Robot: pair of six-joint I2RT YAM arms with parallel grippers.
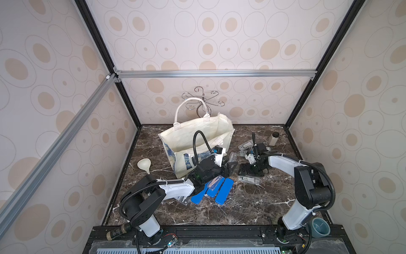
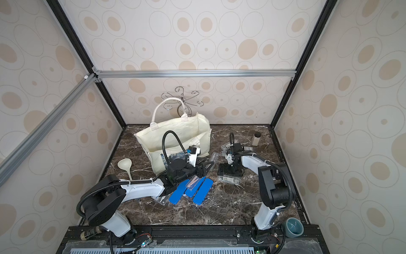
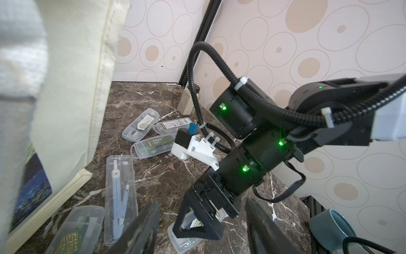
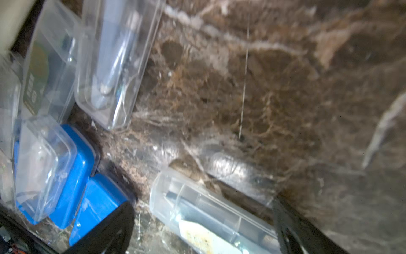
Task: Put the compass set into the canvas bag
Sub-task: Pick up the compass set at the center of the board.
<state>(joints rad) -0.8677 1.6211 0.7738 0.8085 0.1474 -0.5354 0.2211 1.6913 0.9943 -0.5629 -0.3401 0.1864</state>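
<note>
- In both top views the canvas bag (image 1: 189,136) is standing open at the back of the desk (image 1: 252,204); the right hand (image 1: 250,173) is hanging low over a compass set (image 1: 249,179), which is lying flat on the desk, apart from the canvas bag; the left hand (image 1: 229,167) is hovering near the canvas bag's front corner, with some blue boxes (image 1: 224,191) lying close by.
- In the left wrist view the left hand (image 3: 202,206) is showing its fingers partly apart and is holding nothing; another clear case (image 3: 119,193) with a compass inside is lying just beside the canvas bag (image 3: 72,88).
- In the right wrist view the right hand (image 4: 203,202) is standing wide open; the compass set (image 4: 211,217) is lying between its fingers; I cannot tell if they are touching it.
- I think the grab is the step going on now; next the right hand is going to need to squeeze the long sides, lift, carry the compass set over the canvas bag's open top and let go; the smooth plastic may slip.
</note>
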